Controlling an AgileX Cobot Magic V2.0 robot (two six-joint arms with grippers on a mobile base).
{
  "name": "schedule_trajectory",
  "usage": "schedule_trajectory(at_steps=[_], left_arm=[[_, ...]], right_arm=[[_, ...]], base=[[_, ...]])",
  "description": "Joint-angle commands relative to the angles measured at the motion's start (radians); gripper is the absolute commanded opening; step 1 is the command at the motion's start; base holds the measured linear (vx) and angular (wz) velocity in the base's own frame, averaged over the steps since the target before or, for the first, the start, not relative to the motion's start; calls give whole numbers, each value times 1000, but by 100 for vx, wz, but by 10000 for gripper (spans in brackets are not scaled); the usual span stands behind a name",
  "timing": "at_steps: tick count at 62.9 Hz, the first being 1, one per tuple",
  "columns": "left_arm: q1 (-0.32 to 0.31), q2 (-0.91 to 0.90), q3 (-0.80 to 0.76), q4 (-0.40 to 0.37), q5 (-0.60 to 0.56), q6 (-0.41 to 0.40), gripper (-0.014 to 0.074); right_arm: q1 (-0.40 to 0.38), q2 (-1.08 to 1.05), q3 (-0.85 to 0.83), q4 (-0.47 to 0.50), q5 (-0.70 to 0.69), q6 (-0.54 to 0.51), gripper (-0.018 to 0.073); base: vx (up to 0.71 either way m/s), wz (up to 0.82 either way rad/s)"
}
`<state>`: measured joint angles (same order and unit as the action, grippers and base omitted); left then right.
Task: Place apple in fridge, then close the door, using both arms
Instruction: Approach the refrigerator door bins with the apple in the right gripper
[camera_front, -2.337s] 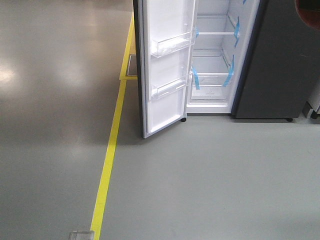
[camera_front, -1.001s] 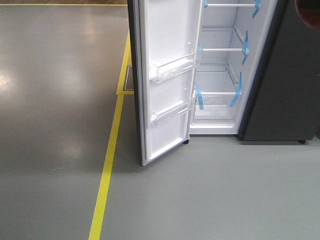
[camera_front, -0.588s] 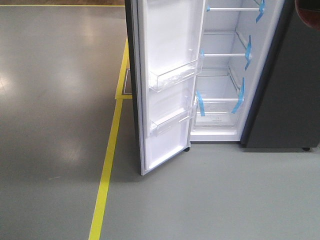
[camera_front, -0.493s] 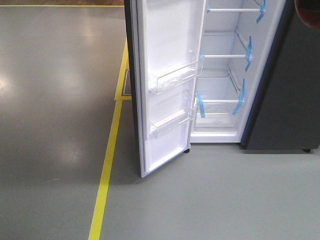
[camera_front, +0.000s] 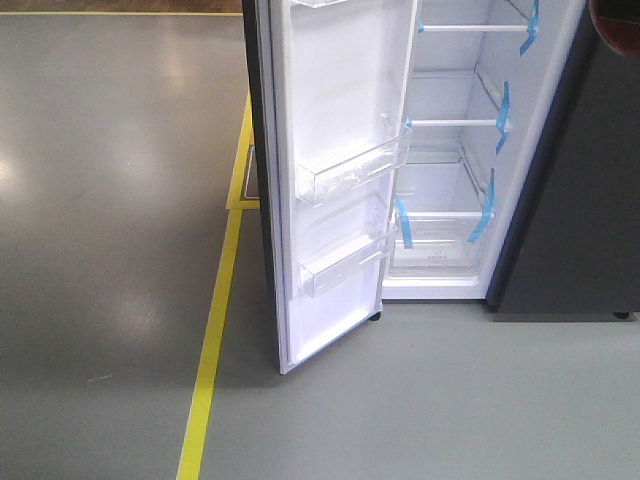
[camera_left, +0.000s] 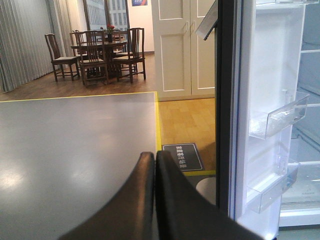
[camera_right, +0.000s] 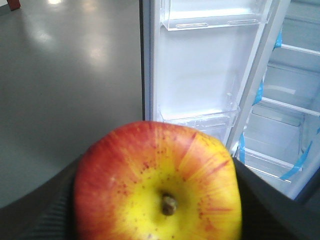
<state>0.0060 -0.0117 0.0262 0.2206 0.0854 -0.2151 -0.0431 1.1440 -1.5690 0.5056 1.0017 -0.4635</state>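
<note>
In the front view the fridge (camera_front: 450, 230) stood with its door (camera_front: 335, 110) wide open, tops cut off, no arm showing. The left wrist view showed the left end effector (camera_left: 155, 159) closed on nothing near the door's edge. In the right wrist view the right end effector (camera_right: 159, 210) gripped the apple (camera_right: 150, 165) by its sides, facing the fridge; firm, glossy, likely slippery and bruisable, it hid the contact points.
</note>
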Motion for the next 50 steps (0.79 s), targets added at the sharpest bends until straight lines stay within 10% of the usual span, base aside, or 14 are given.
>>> schedule_trajectory(at_steps=[1, 50], left_arm=[[-6, -15, 28, -7, -76, -2, -7], [-6, -15, 28, -7, -76, -2, -7]], right_arm=[[-3, -17, -31, 30, -73, -11, -9], [-3, -17, -31, 30, -73, -11, -9]], base=[[12, 0], [10, -1]])
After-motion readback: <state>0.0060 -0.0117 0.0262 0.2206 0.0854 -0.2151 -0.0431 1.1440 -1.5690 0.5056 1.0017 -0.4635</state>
